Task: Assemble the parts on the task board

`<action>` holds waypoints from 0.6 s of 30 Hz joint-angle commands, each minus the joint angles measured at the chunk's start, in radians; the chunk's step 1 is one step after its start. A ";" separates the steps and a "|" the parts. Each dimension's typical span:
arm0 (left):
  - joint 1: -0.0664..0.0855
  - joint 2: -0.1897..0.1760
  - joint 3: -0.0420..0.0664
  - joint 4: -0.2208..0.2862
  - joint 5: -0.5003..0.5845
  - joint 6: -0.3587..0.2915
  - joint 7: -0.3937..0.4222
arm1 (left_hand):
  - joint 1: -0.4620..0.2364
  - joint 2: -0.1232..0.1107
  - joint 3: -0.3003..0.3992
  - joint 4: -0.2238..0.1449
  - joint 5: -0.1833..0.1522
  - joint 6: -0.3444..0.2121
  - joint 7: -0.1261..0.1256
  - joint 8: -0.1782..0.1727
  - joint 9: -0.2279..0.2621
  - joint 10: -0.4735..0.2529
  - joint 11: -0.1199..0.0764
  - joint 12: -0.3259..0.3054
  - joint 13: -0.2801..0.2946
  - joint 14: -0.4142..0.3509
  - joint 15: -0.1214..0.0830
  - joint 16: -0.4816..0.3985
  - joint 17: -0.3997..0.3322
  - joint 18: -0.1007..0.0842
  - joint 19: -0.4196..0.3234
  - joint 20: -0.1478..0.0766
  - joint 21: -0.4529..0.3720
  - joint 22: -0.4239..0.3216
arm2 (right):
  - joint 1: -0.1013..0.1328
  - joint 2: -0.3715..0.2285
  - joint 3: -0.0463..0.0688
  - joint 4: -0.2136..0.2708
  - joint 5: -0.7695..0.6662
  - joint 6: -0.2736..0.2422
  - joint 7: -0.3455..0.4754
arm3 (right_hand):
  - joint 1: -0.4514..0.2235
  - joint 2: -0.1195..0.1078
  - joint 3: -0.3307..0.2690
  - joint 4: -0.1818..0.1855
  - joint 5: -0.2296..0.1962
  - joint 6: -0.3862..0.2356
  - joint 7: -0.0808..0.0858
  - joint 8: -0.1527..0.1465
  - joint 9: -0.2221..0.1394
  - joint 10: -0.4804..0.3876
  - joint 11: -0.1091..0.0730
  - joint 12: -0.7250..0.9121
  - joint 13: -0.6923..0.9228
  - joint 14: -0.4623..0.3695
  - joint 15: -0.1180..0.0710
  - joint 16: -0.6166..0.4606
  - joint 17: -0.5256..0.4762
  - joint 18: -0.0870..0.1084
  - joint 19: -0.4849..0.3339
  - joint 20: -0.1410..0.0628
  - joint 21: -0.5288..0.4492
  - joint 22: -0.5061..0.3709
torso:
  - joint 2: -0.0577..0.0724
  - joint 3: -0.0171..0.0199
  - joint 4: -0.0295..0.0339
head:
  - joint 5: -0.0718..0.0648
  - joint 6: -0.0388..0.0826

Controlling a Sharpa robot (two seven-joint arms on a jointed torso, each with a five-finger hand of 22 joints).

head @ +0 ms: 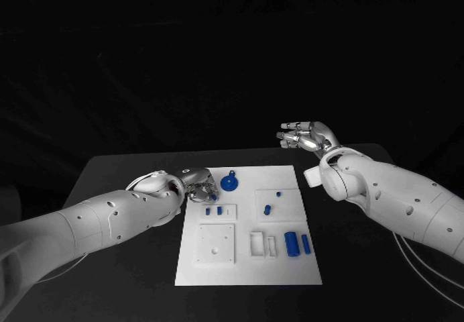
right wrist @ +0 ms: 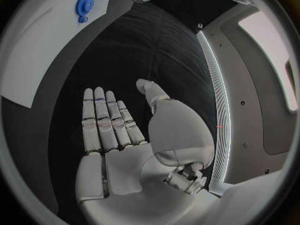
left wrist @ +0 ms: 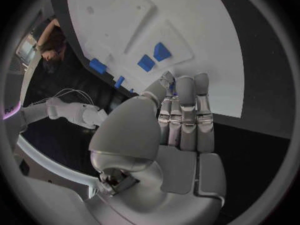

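**Left hand works at the board's upper left while the right hand waits off it**

Nearest the camera, at the lower middle of the head view, the task board [head: 247, 268] lies flat on the black worktop [head: 116, 174], with its near edge toward the robot so both arms can reach over it. On its lower right lie two blue cylinders [head: 292, 243] beside a white recessed frame [head: 259, 243], probably parked there until their turn comes. A square white plate [head: 216, 243] sits lower left. Two small blue blocks [head: 214, 210] lie in the middle left, and small blue pegs [head: 267, 210] sit on a raised square at middle right.

The left hand [head: 199, 185] is low at the board's upper left edge, fingers curled together and pointing down. In the left wrist view a sliver of blue shows at the fingertips [left wrist: 169, 82], but whether they pinch a part cannot be told. Just beside it, toward upper centre, rests the round blue part [head: 229, 181], likely not the piece this hand is dealing with.

The right hand [head: 306, 136] is raised in the upper right of the frame, well apart from the board, palm open and fingers straight, holding nothing — apparently kept clear so it does not crowd the left.
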 commanded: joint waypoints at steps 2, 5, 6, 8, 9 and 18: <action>-0.001 0.006 -0.001 0.002 0.004 0.002 -0.009 | 0.000 0.007 0.000 0.003 0.000 0.002 0.004 0.006 0.002 -0.007 -0.003 0.004 0.000 -0.008 0.001 0.001 -0.001 0.011 0.000 0.001 -0.007 0.019 | 0.000 0.002 0.001 0.001 -0.001 0.014 0.009 | -0.010 0.000 0.002 0.005 0.003 0.010 -0.003 -0.003 0.000 0.001 0.000 0.005 -0.001 0.001 0.000 -0.005 -0.001 0.013 0.003 -0.002 -0.004 -0.001 | 0.000 -0.0001 0.0007 | -0.001 0.000; -0.001 0.010 -0.001 0.002 0.005 0.007 -0.010 | 0.000 0.007 0.000 0.003 0.000 0.002 0.004 0.006 0.002 -0.007 -0.003 0.004 0.000 -0.008 0.001 0.001 -0.001 0.011 0.000 0.001 -0.007 0.019 | 0.000 0.002 0.001 0.001 -0.001 0.013 0.010 | -0.010 0.000 0.002 0.005 0.003 0.010 -0.003 -0.003 0.000 0.001 0.000 0.005 -0.001 0.001 0.000 -0.005 -0.001 0.013 0.003 -0.002 -0.004 -0.001 | 0.000 -0.0002 0.0010 | -0.002 0.001; -0.001 0.011 -0.001 0.002 0.005 0.009 -0.010 | 0.000 0.007 0.000 0.003 0.000 0.002 0.004 0.006 0.002 -0.007 -0.003 0.004 0.000 -0.008 0.001 0.001 -0.001 0.011 0.000 0.001 -0.007 0.019 | 0.000 0.002 0.001 0.001 -0.001 0.013 0.010 | -0.010 0.000 0.002 0.005 0.003 0.010 -0.003 -0.003 0.000 0.001 0.000 0.005 -0.001 0.001 0.000 -0.005 -0.001 0.013 0.003 -0.002 -0.004 -0.001 | 0.000 0.0001 0.0012 | -0.002 0.002; -0.001 0.013 -0.001 0.002 0.006 0.011 -0.010 | 0.000 0.007 0.000 0.003 0.000 0.002 0.004 0.006 0.002 -0.007 -0.003 0.004 0.000 -0.008 0.001 0.001 -0.001 0.011 0.000 0.001 -0.007 0.019 | 0.000 0.003 0.001 0.001 -0.001 0.012 0.010 | -0.010 0.000 0.002 0.005 0.003 0.010 -0.003 -0.003 0.000 0.001 0.000 0.005 -0.001 0.001 0.000 -0.005 -0.001 0.013 0.003 -0.002 -0.004 -0.001 | -0.001 0.0002 0.0013 | -0.001 0.003; -0.001 0.014 -0.001 0.002 0.006 0.012 -0.010 | 0.000 0.008 0.000 0.003 -0.001 0.001 0.004 0.006 0.002 -0.007 -0.002 0.004 0.000 -0.007 0.001 0.002 -0.001 0.011 0.001 0.001 -0.007 0.019 | 0.000 0.003 0.001 0.001 -0.001 0.012 0.010 | -0.010 0.000 0.002 0.005 0.003 0.010 -0.003 -0.003 0.000 0.001 0.000 0.005 -0.001 0.001 0.000 -0.005 -0.001 0.013 0.003 -0.002 -0.004 -0.001 | -0.001 0.0002 0.0010 | 0.000 0.003; -0.001 0.029 -0.001 -0.011 0.012 0.030 -0.018 | 0.000 0.008 0.000 0.003 -0.001 0.001 0.004 0.006 0.002 -0.007 -0.002 0.004 0.000 -0.007 0.001 0.002 -0.001 0.011 0.001 0.001 -0.007 0.019 | 0.000 0.004 0.001 0.002 -0.001 0.013 0.011 | -0.010 0.000 0.002 0.005 0.003 0.010 -0.003 -0.003 0.000 0.001 0.000 0.005 -0.001 0.001 0.000 -0.005 -0.001 0.013 0.003 -0.002 -0.004 -0.001 | 0.000 0.0015 -0.0002 | 0.000 0.002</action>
